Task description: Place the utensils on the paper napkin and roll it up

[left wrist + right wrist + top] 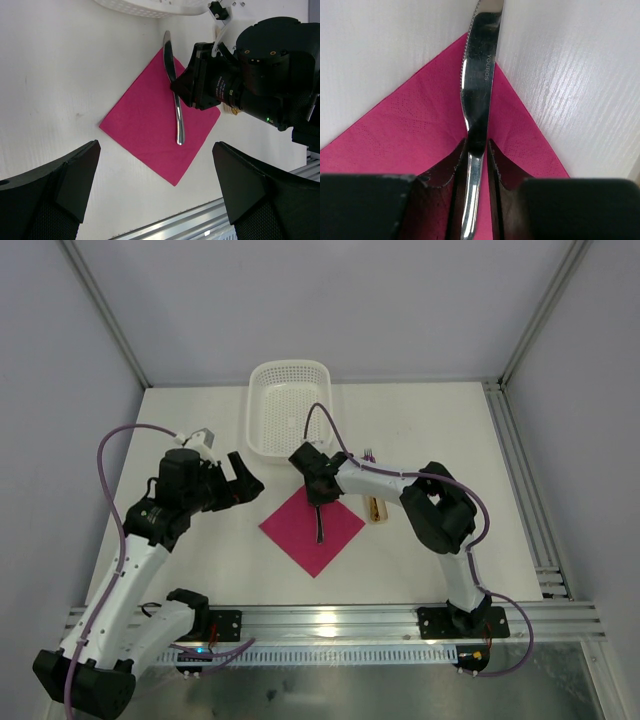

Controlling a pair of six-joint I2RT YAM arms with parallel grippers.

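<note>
A silver knife (477, 85) lies flat across the magenta paper napkin (335, 532), its serrated blade passing over the far corner onto the table. My right gripper (477, 150) straddles the knife's handle with its jaws slightly apart; a thin strip of pink shows between the handle and the right finger (506, 172). In the left wrist view the knife (175, 100) runs from that gripper down the napkin (145, 130). My left gripper (245, 485) hovers left of the napkin, wide open and empty. Another utensil's tines (370, 453) peek out behind the right arm.
A white perforated basket (288, 405) stands just beyond the napkin's far corner. A gold-brown slim piece (376, 508) lies right of the napkin, partly under the right arm. An aluminium rail (330, 620) runs along the near table edge.
</note>
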